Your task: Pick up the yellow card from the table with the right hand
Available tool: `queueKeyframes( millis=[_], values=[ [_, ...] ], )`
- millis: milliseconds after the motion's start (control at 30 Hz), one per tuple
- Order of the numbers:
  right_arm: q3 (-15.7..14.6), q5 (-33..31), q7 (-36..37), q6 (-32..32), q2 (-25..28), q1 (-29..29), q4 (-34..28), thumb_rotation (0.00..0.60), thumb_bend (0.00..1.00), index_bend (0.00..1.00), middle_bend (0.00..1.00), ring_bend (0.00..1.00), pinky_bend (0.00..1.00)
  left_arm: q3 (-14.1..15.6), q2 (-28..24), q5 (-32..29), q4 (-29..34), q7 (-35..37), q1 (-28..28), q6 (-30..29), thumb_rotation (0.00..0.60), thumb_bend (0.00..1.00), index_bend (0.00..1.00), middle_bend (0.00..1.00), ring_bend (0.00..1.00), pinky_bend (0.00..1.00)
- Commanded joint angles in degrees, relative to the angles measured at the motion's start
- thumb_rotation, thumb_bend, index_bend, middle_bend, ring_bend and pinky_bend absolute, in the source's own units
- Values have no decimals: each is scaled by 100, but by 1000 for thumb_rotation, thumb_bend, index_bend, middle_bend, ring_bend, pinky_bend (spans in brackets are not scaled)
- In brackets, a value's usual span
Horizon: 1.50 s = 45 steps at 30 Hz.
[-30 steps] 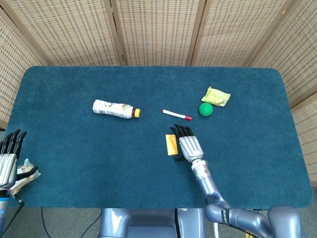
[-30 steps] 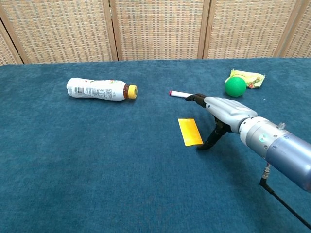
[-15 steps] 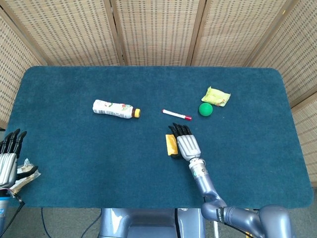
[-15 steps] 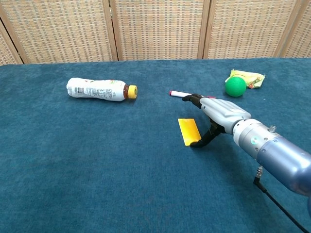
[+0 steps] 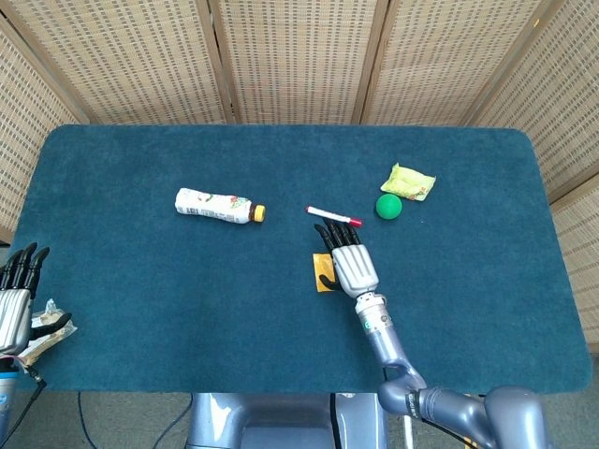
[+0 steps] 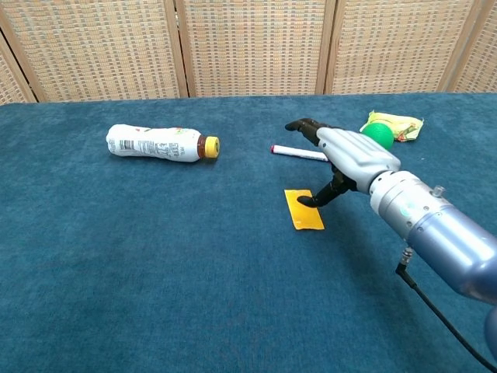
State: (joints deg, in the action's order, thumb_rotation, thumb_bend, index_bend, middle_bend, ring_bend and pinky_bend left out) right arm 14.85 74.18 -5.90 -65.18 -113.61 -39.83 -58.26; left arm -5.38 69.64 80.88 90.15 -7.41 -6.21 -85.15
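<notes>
The yellow card (image 6: pixel 304 211) lies flat on the blue table cloth near the middle; in the head view the card (image 5: pixel 322 273) is partly covered by my right hand (image 5: pixel 348 263). My right hand (image 6: pixel 343 158) hovers just above and right of the card with its fingers stretched out towards the far side. Its thumb reaches down to just above the card's top face. Nothing is gripped. My left hand (image 5: pixel 14 304) hovers at the table's near left corner, fingers straight and apart, holding nothing.
A red-capped white marker (image 6: pixel 299 152) lies just beyond the right hand's fingertips. A plastic bottle (image 6: pixel 159 144) lies on its side at the left. A green ball (image 6: pixel 379 136) and a yellow-green packet (image 6: pixel 397 124) sit far right. A crumpled wrapper (image 5: pixel 49 326) lies beside the left hand.
My right hand has moved forward and left, rising slightly; its thumb went from the card's near right edge to above the card's face. The card and left hand stayed put.
</notes>
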Motion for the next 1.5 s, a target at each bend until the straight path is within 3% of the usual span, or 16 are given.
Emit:
queueKeyframes(
  millis=[33, 167, 500, 1367, 1433, 1500],
  values=[
    [11, 62, -48, -127, 146, 66, -254, 600, 560, 85, 0, 0, 0, 4, -4, 5, 9, -5, 3, -6, 600, 68, 0, 0, 0, 112],
    [-11, 51, -158, -179, 299, 152, -552, 600, 543, 85, 0, 0, 0, 11, -7, 20, 24, -16, 4, -14, 600, 68, 0, 0, 0, 112],
    [-227, -140, -438, -52, 464, 380, -1108, 600, 337, 85, 0, 0, 0, 39, -31, 90, 84, -19, 20, -61, 600, 68, 0, 0, 0, 112],
    [-168, -381, -272, 543, -123, 216, 24, 600, 330, 72, 0, 0, 0, 4, -52, 10, 59, 60, 7, -11, 600, 68, 0, 0, 0, 112],
    [-155, -371, -271, 558, -173, 190, 146, 600, 343, 72, 0, 0, 0, 1, -52, 12, 60, 68, 8, -18, 600, 68, 0, 0, 0, 112],
    [-140, -340, -245, 543, -229, 164, 268, 600, 416, 73, 0, 0, 0, 3, -55, 18, 62, 72, 8, -19, 600, 68, 0, 0, 0, 112]
  ],
)
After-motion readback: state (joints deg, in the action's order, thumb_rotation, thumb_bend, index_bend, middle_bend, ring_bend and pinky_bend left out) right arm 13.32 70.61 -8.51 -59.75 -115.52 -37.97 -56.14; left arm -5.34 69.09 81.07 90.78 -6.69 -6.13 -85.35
